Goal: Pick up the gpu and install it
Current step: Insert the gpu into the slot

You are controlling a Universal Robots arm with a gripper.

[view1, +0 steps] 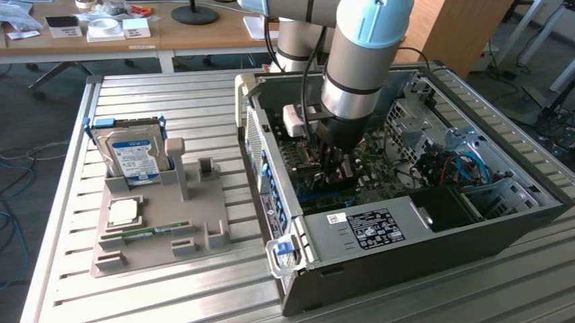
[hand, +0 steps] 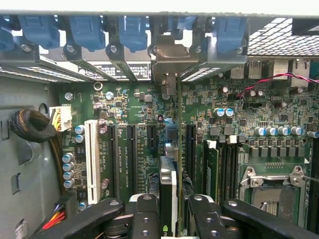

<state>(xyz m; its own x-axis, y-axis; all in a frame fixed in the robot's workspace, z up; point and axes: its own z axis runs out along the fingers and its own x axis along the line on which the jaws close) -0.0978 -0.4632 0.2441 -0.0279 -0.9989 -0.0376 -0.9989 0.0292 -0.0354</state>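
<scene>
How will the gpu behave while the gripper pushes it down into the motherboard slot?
The gpu is a thin board held on edge between the gripper fingers, so it probably stays stiff but may tilt sideways. Its bare circuitry looks fragile. The motherboard beneath seems equally delicate, so hard pushing is risky.

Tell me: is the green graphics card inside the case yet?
Inside: the green graphics card, gripped edge-on by the hand, stands over the motherboard slots; seating cannot tell.
</scene>
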